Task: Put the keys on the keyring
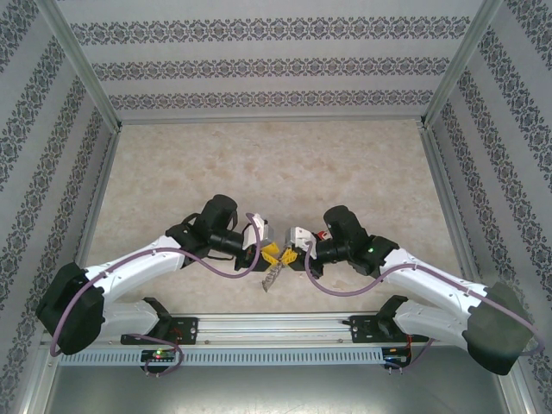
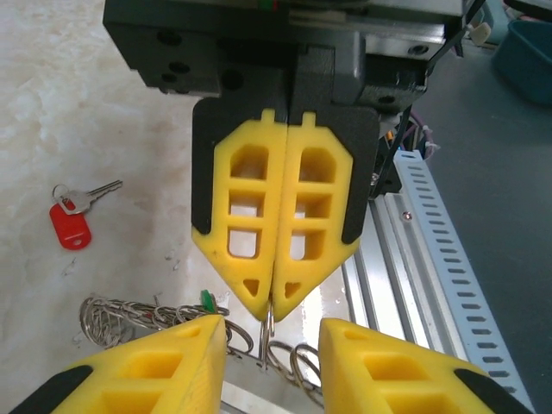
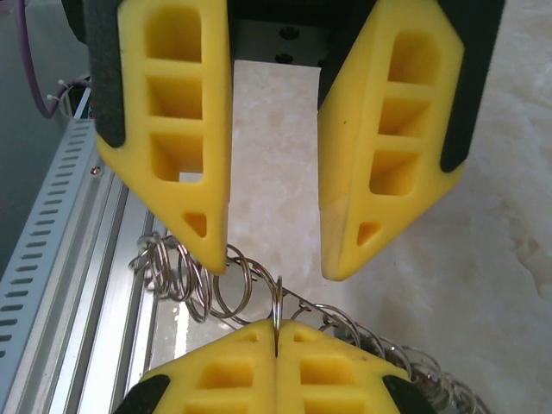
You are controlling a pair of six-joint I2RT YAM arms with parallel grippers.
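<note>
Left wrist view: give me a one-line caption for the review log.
Right gripper shut on a loop of the keyring, left gripper open opposite it, red key lying apart on the table.

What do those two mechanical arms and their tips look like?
The left arm and right arm have white shells with black joints, each trailed by a purple cable. The left end effector and right end effector each have two bright yellow wedge-shaped fingers with cut-out windows, backed in black.

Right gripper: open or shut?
Shut on the keyring: the right gripper fingertips meet, with its thin wire pinched between them.
</note>
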